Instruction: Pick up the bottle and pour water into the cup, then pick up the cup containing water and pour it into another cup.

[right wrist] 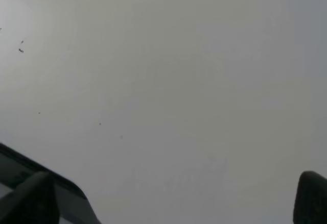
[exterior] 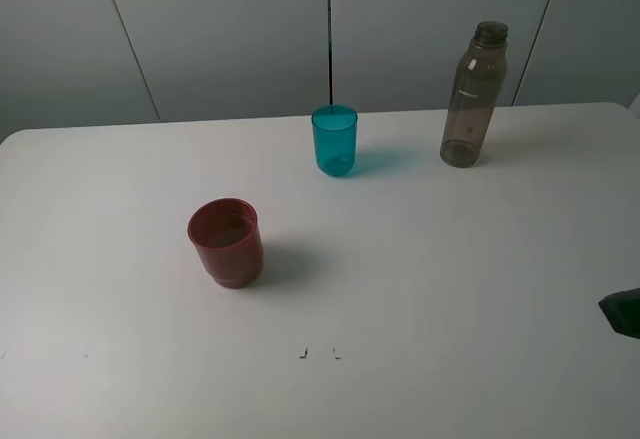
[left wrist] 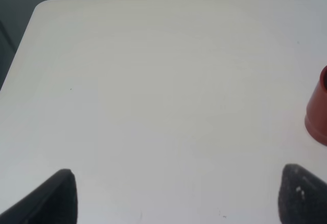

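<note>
Both pincers gape wide and empty: left gripper (left wrist: 176, 196), right gripper (right wrist: 173, 198) over bare white table (exterior: 450, 289). Red cup (exterior: 226, 242) stands left-front, teal cup (exterior: 334, 140) behind it, bottle (exterior: 474, 96) upright far right, before grey wall panels (exterior: 220, 29).

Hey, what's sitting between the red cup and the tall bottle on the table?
The teal cup stands roughly between the red cup and the bottle, nearer the bottle, in the exterior high view.
</note>
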Robot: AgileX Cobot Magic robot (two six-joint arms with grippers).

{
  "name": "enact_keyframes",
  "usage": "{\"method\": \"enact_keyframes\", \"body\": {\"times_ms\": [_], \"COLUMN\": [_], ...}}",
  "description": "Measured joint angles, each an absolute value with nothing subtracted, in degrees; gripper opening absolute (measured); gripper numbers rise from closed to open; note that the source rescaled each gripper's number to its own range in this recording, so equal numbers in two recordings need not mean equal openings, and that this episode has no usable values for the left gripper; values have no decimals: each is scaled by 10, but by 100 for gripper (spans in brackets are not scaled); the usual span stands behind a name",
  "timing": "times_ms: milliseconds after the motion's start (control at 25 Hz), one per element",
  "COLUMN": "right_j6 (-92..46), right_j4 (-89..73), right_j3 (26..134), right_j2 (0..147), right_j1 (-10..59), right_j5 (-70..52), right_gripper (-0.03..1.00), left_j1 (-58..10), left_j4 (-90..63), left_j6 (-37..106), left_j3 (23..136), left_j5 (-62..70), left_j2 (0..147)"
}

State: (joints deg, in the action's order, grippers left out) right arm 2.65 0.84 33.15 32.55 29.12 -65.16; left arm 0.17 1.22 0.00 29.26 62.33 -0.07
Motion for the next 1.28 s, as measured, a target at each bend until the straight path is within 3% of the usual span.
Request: {"method": "enact_keyframes", "body": {"times_ms": [320,920,1280], "right_j6": [16,57,66], "right_j4": [8,49,52], "right_j3": [294,294,294], "right_j2": [164,22,0], "right_j1": [291,288,136], "right_j5": [-630,-628,-628], "right_gripper": [100,100,100], "left_j1": [2,2,2], "left_j4": [12,12,12], "left_j6": [0,0,0], "left_j3": [293,293,293], "left_j5": [623,623,623], "left_j2": [-1,-1,-1]}}
